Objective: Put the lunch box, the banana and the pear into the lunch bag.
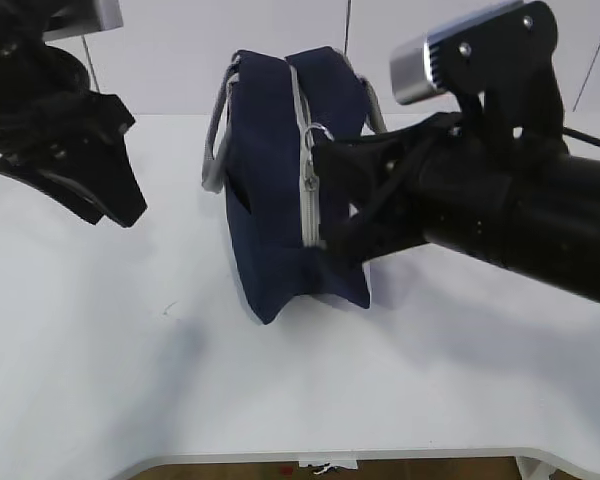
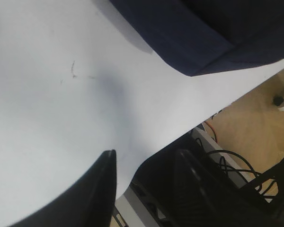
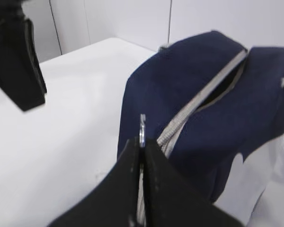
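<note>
The navy lunch bag (image 1: 275, 190) hangs above the white table (image 1: 130, 350), its grey zipper (image 1: 305, 170) facing the camera. My right gripper (image 1: 318, 165) is shut on the zipper's metal ring pull (image 3: 142, 126); in the right wrist view the gripper (image 3: 142, 144) pinches the ring beside the zipper (image 3: 194, 106), which gapes a little at the far end. My left gripper (image 1: 105, 195) hangs above the table, left of the bag and apart from it. In the left wrist view it (image 2: 144, 187) is open and empty, with a bag corner (image 2: 194, 38) above. The lunch box, banana and pear are out of view.
Grey webbing handles (image 1: 216, 140) hang at the bag's sides. The bag's white side panel (image 3: 260, 179) shows in the right wrist view. The table's front edge (image 2: 213, 106), with cables and floor below it, shows in the left wrist view. A white wall stands behind.
</note>
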`<move>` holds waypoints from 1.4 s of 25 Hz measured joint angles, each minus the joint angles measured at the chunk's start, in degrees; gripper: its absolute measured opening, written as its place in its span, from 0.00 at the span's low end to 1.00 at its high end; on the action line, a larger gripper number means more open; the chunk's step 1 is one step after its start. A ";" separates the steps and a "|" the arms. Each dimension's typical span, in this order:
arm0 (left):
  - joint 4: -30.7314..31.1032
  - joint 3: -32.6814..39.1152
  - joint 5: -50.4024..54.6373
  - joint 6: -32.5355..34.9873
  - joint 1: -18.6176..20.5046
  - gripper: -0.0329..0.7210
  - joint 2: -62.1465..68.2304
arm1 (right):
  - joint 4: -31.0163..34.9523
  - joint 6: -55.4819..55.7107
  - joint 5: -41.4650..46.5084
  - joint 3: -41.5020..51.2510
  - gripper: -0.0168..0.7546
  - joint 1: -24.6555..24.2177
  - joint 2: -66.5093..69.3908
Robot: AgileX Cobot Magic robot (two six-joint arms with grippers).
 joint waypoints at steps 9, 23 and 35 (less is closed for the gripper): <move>-0.11 0.00 0.00 0.98 -2.65 0.45 0.00 | 8.55 -1.99 -0.11 -9.44 0.02 0.00 6.67; -2.99 0.00 -13.24 5.91 -3.99 0.45 0.00 | 19.17 -4.49 -0.20 -17.08 0.02 0.00 9.52; -9.68 0.00 -20.31 8.94 -4.03 0.59 3.39 | 24.71 -4.49 -0.84 -18.58 0.02 0.00 9.98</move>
